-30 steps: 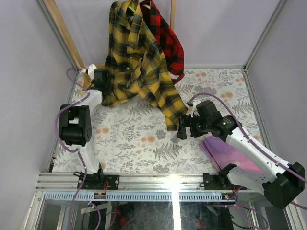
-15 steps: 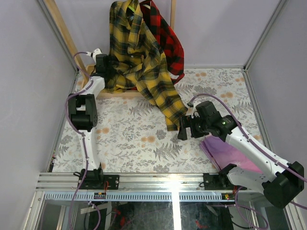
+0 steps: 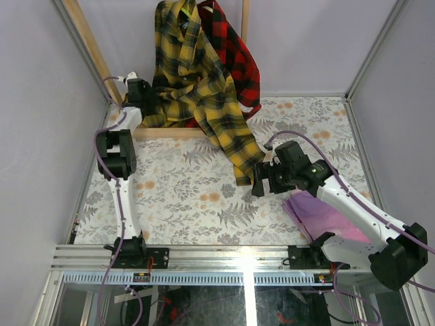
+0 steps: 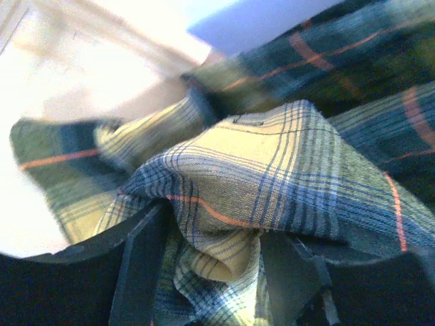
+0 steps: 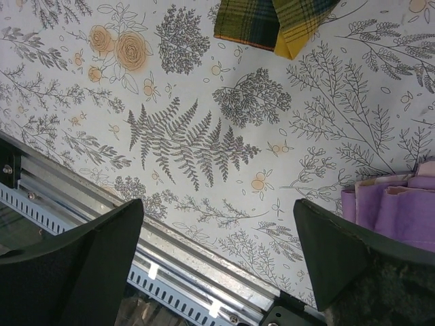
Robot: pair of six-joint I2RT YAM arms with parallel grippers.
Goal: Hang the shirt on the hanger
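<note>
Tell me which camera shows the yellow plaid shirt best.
Top external: it shows nearly the whole shirt, hanging at the back with one end trailing onto the table. Left wrist shows only a bunched fold up close; right wrist catches just one tip at its top edge.

I see a yellow-and-dark-green plaid flannel shirt (image 3: 197, 88) with thin red lines, a red-and-black plaid shirt (image 3: 239, 61), a purple cloth (image 3: 319, 214), and a white table cover (image 3: 183, 197) printed with grey ferns and orange flowers.
</note>
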